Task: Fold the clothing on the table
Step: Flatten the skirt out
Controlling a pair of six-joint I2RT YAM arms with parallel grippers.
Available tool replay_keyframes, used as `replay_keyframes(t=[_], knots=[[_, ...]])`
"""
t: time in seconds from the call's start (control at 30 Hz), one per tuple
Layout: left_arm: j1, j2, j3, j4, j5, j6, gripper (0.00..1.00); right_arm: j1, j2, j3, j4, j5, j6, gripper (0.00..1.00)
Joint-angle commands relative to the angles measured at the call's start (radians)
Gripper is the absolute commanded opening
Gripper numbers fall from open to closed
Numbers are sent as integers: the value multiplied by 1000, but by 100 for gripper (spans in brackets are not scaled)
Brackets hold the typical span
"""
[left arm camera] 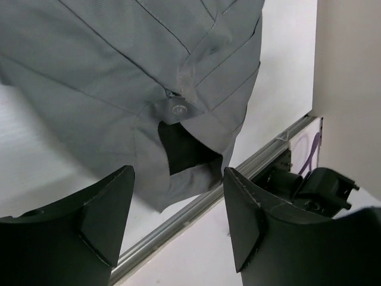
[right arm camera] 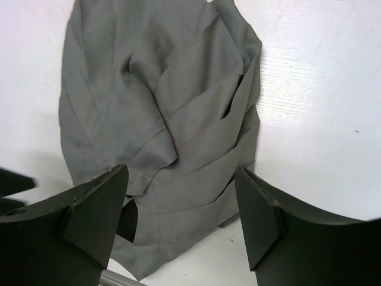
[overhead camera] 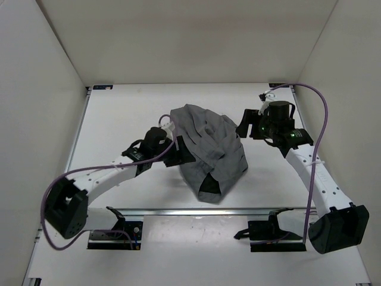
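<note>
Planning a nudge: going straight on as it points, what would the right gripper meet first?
Most likely the clothing, seen straight ahead of the open right gripper; depth is unclear.

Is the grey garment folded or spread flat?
Loosely folded: the clothing lies doubled over in overlapping layers, rumpled, not spread flat.

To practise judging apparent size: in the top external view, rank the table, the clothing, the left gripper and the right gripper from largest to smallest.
1. table
2. clothing
3. left gripper and right gripper: they look about alike, so they share last place unranked.
</note>
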Motion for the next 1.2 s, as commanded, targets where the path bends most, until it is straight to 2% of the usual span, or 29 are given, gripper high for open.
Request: replay_keyframes(t=[0.0,0.07,0.27,0.47,0.57,0.73,0.8,0.9,0.93,0.97,1.07,1.17], knots=[[-62,107,72,114,19,-135,74,-19,-54,-17,86,-65,15,70],[-76,170,92,154,9,-172,77,-19,-65,-24,92,-85,16,70],[-135,345,231,127,-29,-190,78,-27,-94,-56,122,-119,16,70],[-156,455,294,122,-84,-215,75,3,-121,-66,117,-105,-1,71],[-153,491,322,79,-90,-204,74,12,-138,-56,111,-100,-1,71],[-153,482,273,97,-92,-220,73,9,-155,-62,103,-88,-7,72],[-159,489,272,102,-87,-226,70,6,-155,-70,105,-97,-7,72],[-158,521,273,113,-72,-227,59,4,-163,-68,106,-109,-10,72],[-153,535,284,113,-63,-226,52,-2,-158,-65,106,-116,-11,72],[-159,551,291,101,-57,-221,52,-5,-166,-65,106,-116,-2,72],[-158,584,295,107,-38,-233,61,-14,-177,-68,94,-117,-7,72],[-156,610,301,97,-53,-232,62,-26,-184,-82,105,-120,-5,72]])
